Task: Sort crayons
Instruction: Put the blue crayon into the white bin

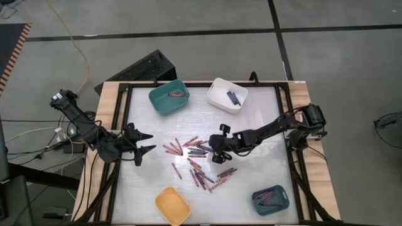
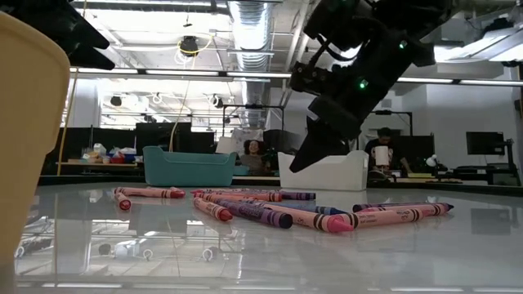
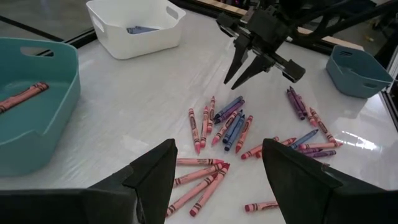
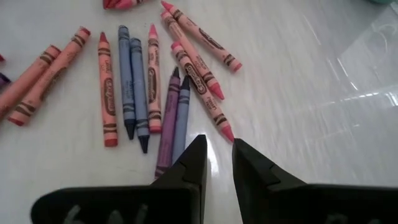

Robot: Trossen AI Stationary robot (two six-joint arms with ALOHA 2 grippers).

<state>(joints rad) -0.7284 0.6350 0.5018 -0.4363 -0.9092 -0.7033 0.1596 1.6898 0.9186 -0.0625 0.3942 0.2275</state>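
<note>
Several red, pink, blue and purple crayons (image 1: 195, 160) lie loose on the white tabletop at its middle, also seen in the right wrist view as crayons (image 4: 140, 93) side by side. My right gripper (image 4: 219, 148) hangs just above them, slanting down, its fingers a narrow gap apart with nothing between; in the low view its tips (image 2: 297, 166) are clear of the table. My left gripper (image 1: 149, 142) waits at the table's left, part open and empty, as the left wrist view shows (image 3: 217, 165).
A teal bin (image 1: 169, 97) with a red crayon and a white bin (image 1: 227, 94) with a few blue ones stand at the far edge. A yellow bin (image 1: 173, 206) and a small blue-grey bin (image 1: 271, 199) holding crayons stand at the near edge.
</note>
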